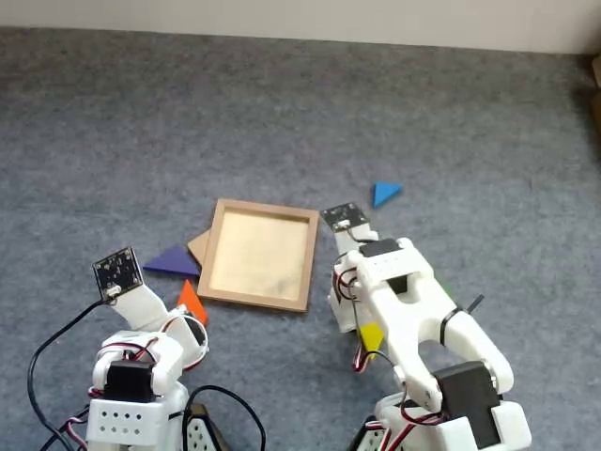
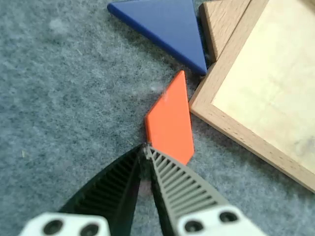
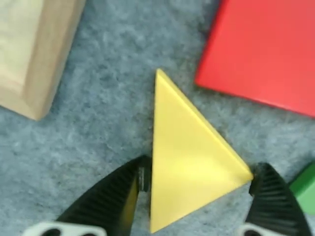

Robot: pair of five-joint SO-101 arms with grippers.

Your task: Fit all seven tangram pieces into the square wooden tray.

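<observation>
The square wooden tray (image 1: 212,272) lies mid-table with nothing inside it. My right gripper (image 3: 199,174) is shut on a yellow triangle (image 3: 189,167), one fingertip on its long edge and the other on its far corner, low over the carpet beside the tray's corner (image 3: 34,54). A red piece (image 3: 266,49) and a green piece (image 3: 306,189) lie just past it. My left gripper (image 2: 146,150) is shut, and its tips touch the corner of the orange parallelogram (image 2: 170,123) next to the tray's edge (image 2: 231,128). A dark blue triangle (image 2: 167,27) and a wood-coloured piece (image 2: 221,19) lie beyond.
A small blue triangle (image 1: 384,193) lies apart on the grey carpet beyond the tray's far right corner. The orange piece (image 1: 192,303), dark blue triangle (image 1: 172,261) and wood-coloured piece (image 1: 198,246) crowd the tray's left side. Open carpet stretches behind the tray.
</observation>
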